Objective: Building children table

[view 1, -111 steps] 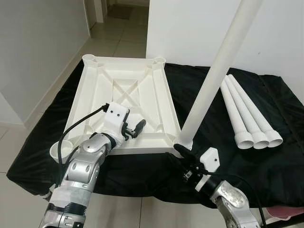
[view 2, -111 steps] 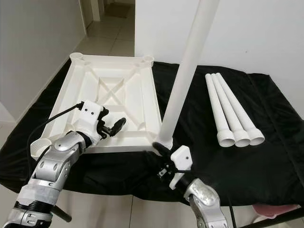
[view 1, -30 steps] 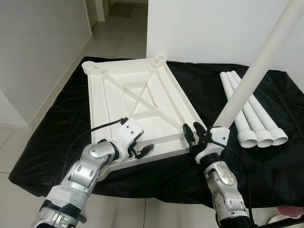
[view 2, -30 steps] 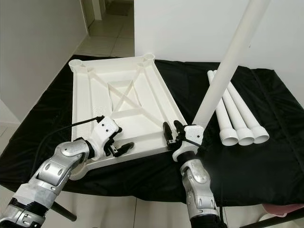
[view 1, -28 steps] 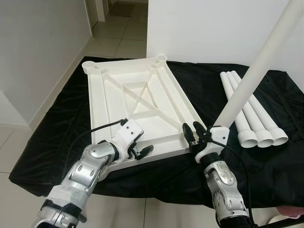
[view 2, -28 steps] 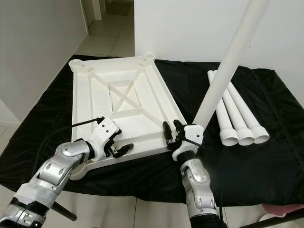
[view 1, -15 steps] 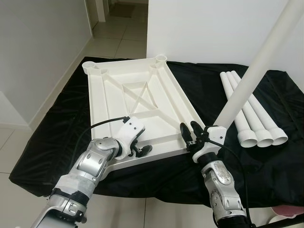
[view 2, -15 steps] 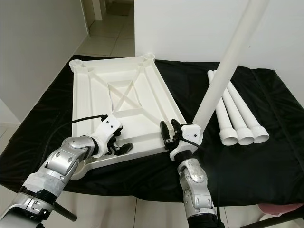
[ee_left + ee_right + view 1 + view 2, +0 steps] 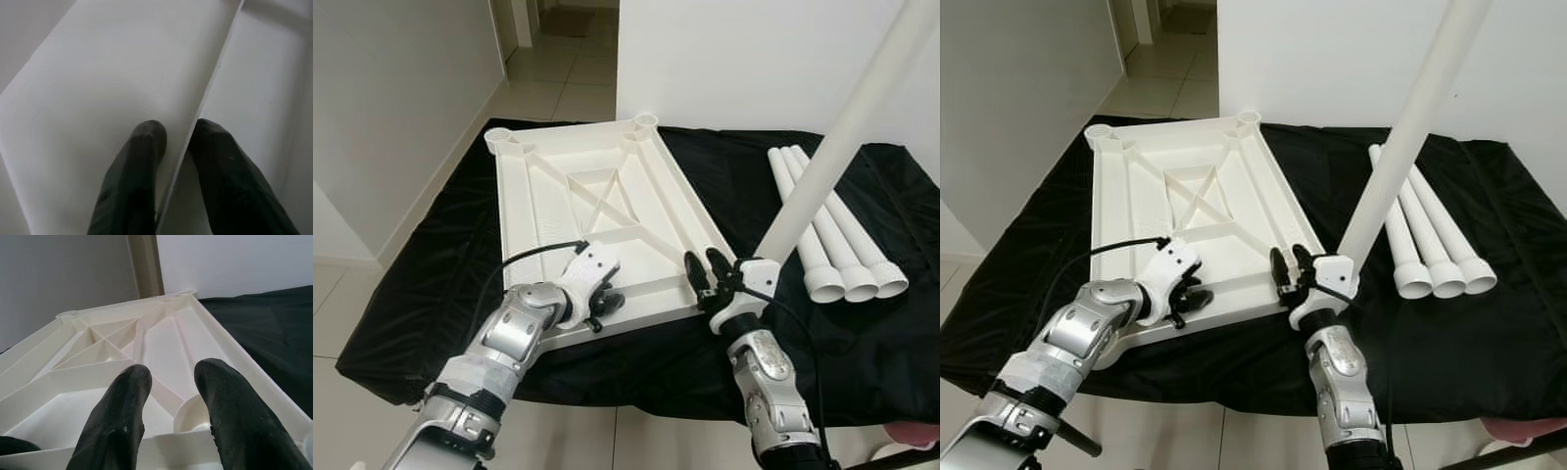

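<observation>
left gripper (image 9: 176, 142) clamped on near rib of tabletop (image 9: 607, 196) | right gripper (image 9: 708, 272) fingers apart at its near-right corner | leg (image 9: 822, 162) upright there | three legs (image 9: 827, 245) far right on black cloth (image 9: 724, 166)

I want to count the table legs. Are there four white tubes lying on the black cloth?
No, three white tubes lie side by side on the black cloth; a fourth leans up.
</observation>
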Robot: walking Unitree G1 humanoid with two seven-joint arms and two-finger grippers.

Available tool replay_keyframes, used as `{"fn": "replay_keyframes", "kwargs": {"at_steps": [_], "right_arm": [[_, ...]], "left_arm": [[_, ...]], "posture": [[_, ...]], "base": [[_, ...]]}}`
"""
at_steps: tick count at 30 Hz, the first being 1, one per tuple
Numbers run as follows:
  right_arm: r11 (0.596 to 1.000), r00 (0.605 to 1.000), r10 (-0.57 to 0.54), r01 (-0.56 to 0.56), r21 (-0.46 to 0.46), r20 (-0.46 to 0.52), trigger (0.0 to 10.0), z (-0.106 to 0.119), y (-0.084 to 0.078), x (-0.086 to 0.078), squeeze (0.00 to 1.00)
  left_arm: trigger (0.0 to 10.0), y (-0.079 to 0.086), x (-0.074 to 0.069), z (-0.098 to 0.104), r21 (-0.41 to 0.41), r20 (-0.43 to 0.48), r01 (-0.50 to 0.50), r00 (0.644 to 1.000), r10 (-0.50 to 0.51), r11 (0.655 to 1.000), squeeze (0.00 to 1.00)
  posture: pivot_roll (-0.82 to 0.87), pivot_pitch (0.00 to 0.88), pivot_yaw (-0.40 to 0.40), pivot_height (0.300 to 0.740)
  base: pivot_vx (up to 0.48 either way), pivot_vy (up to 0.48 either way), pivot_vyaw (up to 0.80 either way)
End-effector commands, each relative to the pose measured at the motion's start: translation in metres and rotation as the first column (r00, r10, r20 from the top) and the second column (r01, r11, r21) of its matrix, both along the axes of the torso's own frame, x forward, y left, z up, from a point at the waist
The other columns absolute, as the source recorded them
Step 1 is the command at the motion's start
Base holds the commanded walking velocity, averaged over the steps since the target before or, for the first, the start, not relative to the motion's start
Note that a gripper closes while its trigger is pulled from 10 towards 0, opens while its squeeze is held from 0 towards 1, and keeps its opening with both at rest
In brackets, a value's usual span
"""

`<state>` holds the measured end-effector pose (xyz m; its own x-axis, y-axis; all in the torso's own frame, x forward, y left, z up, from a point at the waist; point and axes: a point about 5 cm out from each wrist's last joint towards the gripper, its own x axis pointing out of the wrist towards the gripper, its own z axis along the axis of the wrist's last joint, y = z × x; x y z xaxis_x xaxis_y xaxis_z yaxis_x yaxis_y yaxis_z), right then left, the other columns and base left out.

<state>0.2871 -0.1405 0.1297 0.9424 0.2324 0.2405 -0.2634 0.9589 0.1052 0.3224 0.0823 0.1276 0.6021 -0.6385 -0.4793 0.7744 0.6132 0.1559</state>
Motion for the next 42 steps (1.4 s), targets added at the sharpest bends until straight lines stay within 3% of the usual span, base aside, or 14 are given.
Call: {"fn": "replay_keyframes", "kwargs": {"at_steps": [1, 13, 21, 29, 32, 36, 38, 39, 40, 41, 42], "right_arm": [[1.0, 1.0, -0.004, 0.004, -0.004, -0.007, 10.0, -0.003, 0.001, 0.0, 0.0], [1.0, 1.0, -0.002, 0.002, -0.006, -0.014, 10.0, -0.005, 0.002, 0.0, 0.0], [1.0, 1.0, -0.005, 0.004, -0.009, -0.013, 10.0, -0.005, 0.001, 0.0, 0.0], [1.0, 1.0, 0.004, -0.004, -0.011, -0.022, 10.0, -0.007, 0.002, -0.001, 0.0], [1.0, 1.0, 0.013, -0.014, -0.013, -0.025, 10.0, -0.008, 0.003, 0.0, 0.0], [1.0, 0.999, 0.019, -0.019, -0.015, -0.027, 10.0, -0.008, 0.003, 0.001, 0.0], [1.0, 0.999, 0.026, -0.026, -0.017, -0.026, 10.0, -0.007, 0.005, 0.002, 0.0], [0.999, 0.999, 0.03, -0.03, -0.018, -0.026, 10.0, -0.007, 0.005, 0.002, 0.0], [0.999, 0.999, 0.032, -0.032, -0.019, -0.026, 10.0, -0.007, 0.005, 0.002, 0.0], [0.999, 0.999, 0.033, -0.033, -0.021, -0.026, 10.0, -0.007, 0.005, 0.002, 0.0], [0.999, 0.999, 0.033, -0.033, -0.021, -0.026, 10.0, -0.007, 0.005, 0.002, 0.0]], "left_arm": [[0.0, 0.016, 0.003, -0.008, 0.058, 0.013, -0.14, 0.99, 0.14, 0.988, 0.0], [0.0, 0.019, -0.009, -0.014, 0.07, -0.028, -0.137, 0.99, 0.14, 0.988, 0.0], [0.0, 0.035, -0.009, -0.012, 0.054, -0.035, -0.308, 0.95, 0.31, 0.95, 0.0], [0.0, 0.044, -0.022, -0.013, 0.024, -0.015, -0.485, 0.874, 0.486, 0.874, 0.0], [0.0, 0.045, -0.025, -0.013, 0.013, -0.006, -0.531, 0.847, 0.531, 0.847, 0.0], [0.0, 0.042, -0.026, -0.013, 0.005, 0.006, -0.549, 0.836, 0.549, 0.836, 0.0], [0.0, 0.036, -0.024, -0.012, -0.006, 0.006, -0.538, 0.843, 0.538, 0.843, 0.0], [0.0, 0.027, -0.023, -0.01, -0.012, 0.013, -0.503, 0.864, 0.504, 0.864, 0.0], [3.5, 0.018, -0.022, -0.009, -0.027, 0.017, -0.472, 0.881, 0.473, 0.881, 0.0], [10.0, 0.009, -0.021, -0.007, -0.042, 0.013, -0.431, 0.902, 0.432, 0.901, 0.0], [10.0, 0.009, -0.021, -0.007, -0.042, 0.013, -0.431, 0.902, 0.432, 0.901, 0.0]], "posture": [[-0.02, 0.054, 0.015, 0.74], [-0.01, 0.06, 0.015, 0.74], [-0.02, 0.059, 0.016, 0.74], [0.0, 0.07, 0.0, 0.74], [0.0, 0.07, 0.0, 0.74], [0.01, 0.074, -0.008, 0.74], [0.0, 0.073, -0.009, 0.74], [0.0, 0.075, -0.013, 0.74], [0.0, 0.075, -0.013, 0.74], [0.0, 0.073, -0.014, 0.74], [0.0, 0.073, -0.014, 0.74]], "base": [[0.0, 0.0, 0.0], [0.0, 0.0, 0.0], [0.0, 0.0, 0.0], [0.0, 0.0, 0.0], [0.0, 0.0, 0.0], [0.0, 0.0, 0.0], [0.0, 0.0, 0.0], [0.0, 0.0, 0.0], [0.0, 0.0, 0.0], [0.0, 0.0, 0.0], [0.0, 0.0, 0.0]]}}
